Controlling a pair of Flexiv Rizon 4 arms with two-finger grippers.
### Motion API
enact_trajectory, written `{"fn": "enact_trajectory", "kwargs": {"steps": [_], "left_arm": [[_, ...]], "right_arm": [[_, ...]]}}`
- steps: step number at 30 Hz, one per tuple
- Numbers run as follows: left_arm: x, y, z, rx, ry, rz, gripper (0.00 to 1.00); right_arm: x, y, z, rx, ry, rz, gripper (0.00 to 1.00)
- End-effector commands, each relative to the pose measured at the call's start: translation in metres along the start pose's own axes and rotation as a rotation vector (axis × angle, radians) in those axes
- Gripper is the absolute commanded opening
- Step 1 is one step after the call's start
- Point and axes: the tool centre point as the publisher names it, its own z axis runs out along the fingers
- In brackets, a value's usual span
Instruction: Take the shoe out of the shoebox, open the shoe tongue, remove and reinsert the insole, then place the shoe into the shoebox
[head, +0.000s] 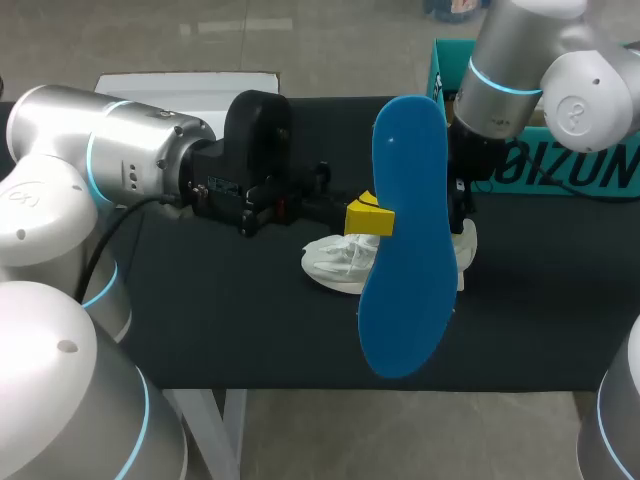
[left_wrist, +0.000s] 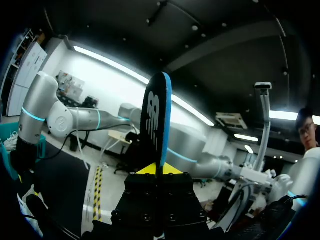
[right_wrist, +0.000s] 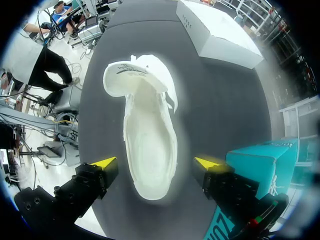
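Insole (head: 405, 270) upright, heel up, in left gripper (head: 370, 216)

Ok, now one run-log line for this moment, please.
left gripper: shut on blue insole, held above table | right gripper: open above white shoe | white shoe: on table, outside teal shoebox

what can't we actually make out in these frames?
1. Head view: the insole covers most of the shoe.
2. Head view: the shoebox interior is cut off by the picture's edge and the right arm.
3. Right wrist view: whether the right gripper touches the shoe or hovers above it.
4. Left wrist view: the left gripper body hides the insole's lower end.
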Motion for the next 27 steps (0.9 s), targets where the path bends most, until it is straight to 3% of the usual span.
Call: {"fn": "enact_trajectory", "kwargs": {"steps": [1,5,15,27], "left_arm": [[-0.001,0.001,0.001,0.002,0.0,0.0,0.0],[-0.001,0.001,0.001,0.002,0.0,0.0,0.0],[-0.001,0.001,0.001,0.002,0.0,0.0,0.0],[-0.001,0.001,0.001,0.002,0.0,0.0,0.0]], "right_arm": [[0.001,0.0,0.0,0.003,-0.002,0.001,1.0],[0.001,0.0,0.0,0.003,-0.002,0.001,1.0],[-0.018,0.03,0.023,0.004,-0.125,-0.015,1.0],[-0.038,0.048,0.062,0.001,-0.105,-0.049,1.0]]}}
